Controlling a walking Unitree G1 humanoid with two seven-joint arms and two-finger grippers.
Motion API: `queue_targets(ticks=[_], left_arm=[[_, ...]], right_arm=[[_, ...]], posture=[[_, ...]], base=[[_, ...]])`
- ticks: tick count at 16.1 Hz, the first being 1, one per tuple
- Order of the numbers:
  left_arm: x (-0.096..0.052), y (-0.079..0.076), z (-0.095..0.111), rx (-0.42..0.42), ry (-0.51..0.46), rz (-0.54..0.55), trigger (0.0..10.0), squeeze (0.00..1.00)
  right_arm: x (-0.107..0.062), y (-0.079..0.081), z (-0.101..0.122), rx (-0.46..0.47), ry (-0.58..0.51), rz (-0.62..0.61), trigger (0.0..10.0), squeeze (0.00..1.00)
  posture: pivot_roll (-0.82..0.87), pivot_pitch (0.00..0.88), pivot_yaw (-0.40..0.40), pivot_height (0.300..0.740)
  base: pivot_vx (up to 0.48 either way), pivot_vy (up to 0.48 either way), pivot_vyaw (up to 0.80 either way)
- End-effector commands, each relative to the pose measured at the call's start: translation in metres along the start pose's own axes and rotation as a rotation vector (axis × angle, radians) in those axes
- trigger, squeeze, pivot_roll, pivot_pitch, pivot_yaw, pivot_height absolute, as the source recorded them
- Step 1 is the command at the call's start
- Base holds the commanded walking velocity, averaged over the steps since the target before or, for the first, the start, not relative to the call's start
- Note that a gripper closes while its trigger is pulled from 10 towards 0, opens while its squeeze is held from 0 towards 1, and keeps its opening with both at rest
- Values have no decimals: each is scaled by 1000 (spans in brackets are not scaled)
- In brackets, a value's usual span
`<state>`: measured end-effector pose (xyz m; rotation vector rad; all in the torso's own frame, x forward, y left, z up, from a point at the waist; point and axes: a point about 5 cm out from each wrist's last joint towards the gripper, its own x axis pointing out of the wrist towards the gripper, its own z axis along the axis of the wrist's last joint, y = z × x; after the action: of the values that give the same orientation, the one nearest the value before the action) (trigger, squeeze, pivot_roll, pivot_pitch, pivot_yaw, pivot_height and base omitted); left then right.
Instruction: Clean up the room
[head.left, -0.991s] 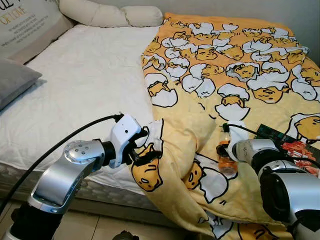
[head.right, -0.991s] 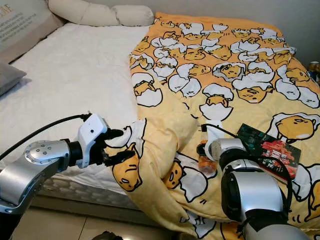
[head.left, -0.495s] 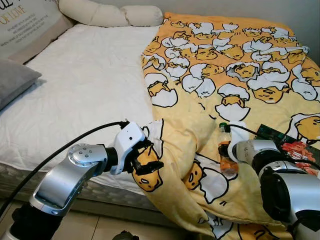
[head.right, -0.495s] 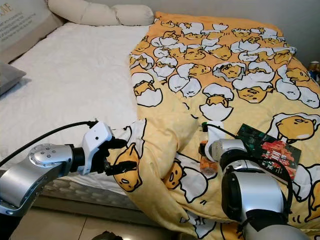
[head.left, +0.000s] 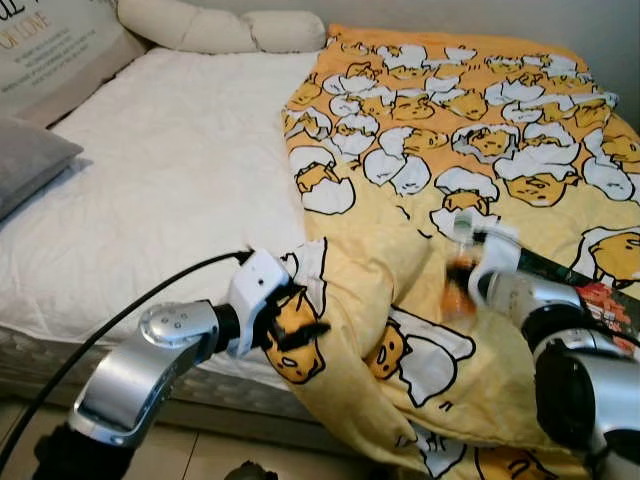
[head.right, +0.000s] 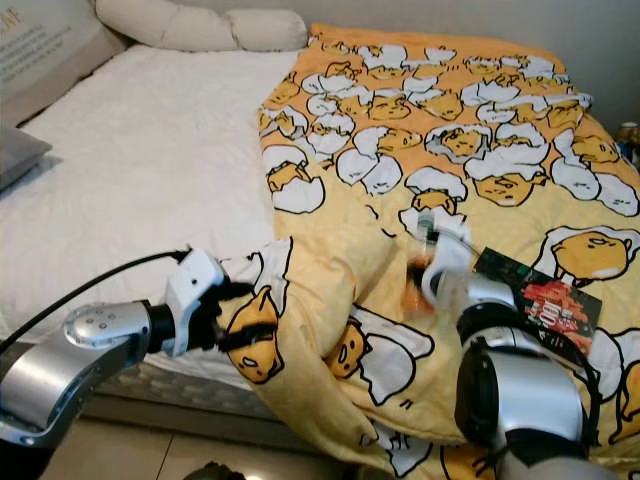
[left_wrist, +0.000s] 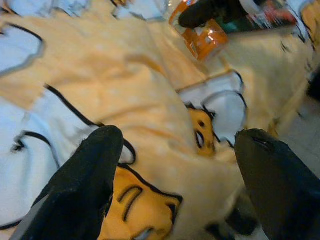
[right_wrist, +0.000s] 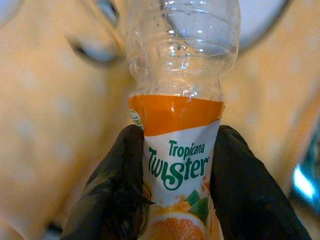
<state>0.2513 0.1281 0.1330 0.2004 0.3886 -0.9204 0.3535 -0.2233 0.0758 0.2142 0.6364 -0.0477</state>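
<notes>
Nearest, the left gripper (head.left: 295, 335) sits at the bed's edge, fingers spread, straddling a fold of the yellow blanket (head.left: 400, 200). Further in, the right gripper (right_wrist: 172, 192) is clamped around the bottle (right_wrist: 177, 125), held over the blanket, long axis running across the fingers.

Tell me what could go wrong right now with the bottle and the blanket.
1. The right gripper pinches the bottle low on its label; the thin plastic could slip or crumple as it lifts.
2. The left gripper sits with open jaws at the blanket fold hanging off the bed; tugging it might drag the blanket to the floor.
3. The packet on the blanket could slide off with it.
</notes>
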Motion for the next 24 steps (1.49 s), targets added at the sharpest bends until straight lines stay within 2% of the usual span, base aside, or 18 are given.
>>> queue_targets(ticks=[1,2,3,4,5,7,8,10,11,13,15,17,21,24], left_arm=[[-4,6,12,26,-101,113,10000,0],[-4,7,16,22,-145,161,10000,0],[-5,8,19,34,-176,206,10000,0],[-6,10,23,49,-217,279,10000,0],[-7,12,27,26,-285,371,10000,0],[-9,15,31,-4,-331,449,10000,0],[-11,16,32,2,-367,523,10000,0],[-13,15,32,27,-377,550,10000,0],[-15,12,29,30,-378,584,10000,0],[-17,10,24,39,-366,625,10000,0],[-16,9,21,59,-346,635,10000,0],[-22,12,17,22,-346,718,10000,0],[-30,12,13,38,-359,845,10000,0],[-30,13,15,56,-360,843,10000,0]], right_arm=[[-6,10,16,100,-162,153,0,0],[-13,16,21,106,-241,221,549,0],[-21,22,24,107,-316,275,1961,0],[-35,32,25,90,-408,354,9608,0],[-52,50,19,5,-469,462,10000,0],[-66,67,10,-34,-511,539,10000,0],[-80,81,-2,-35,-539,586,10000,0],[-85,88,-13,-46,-530,594,10000,0],[-94,97,-24,-81,-508,603,10000,0],[-98,103,-34,-134,-486,613,10000,0],[-99,104,-39,-142,-470,612,10000,0],[-103,104,-46,-159,-452,602,10000,0],[-105,99,-51,-183,-445,559,10000,0],[-104,99,-53,-185,-439,539,10000,0]], posture=[[-23,0,9,740],[-26,0,11,740],[-30,0,13,740],[-37,0,19,740],[-45,0,29,740],[-49,0,33,740],[-50,0,35,740],[-46,0,34,740],[-43,0,33,740],[-39,0,31,740],[-37,0,30,740],[-31,0,24,740],[-21,0,15,740],[-15,0,15,740]], base=[[0,0,0],[0,0,0],[0,0,0],[0,0,0],[0,0,0],[0,0,400],[0,0,800],[0,0,800],[0,0,800],[0,0,800],[0,0,800],[0,0,800],[0,0,800],[0,0,800]])
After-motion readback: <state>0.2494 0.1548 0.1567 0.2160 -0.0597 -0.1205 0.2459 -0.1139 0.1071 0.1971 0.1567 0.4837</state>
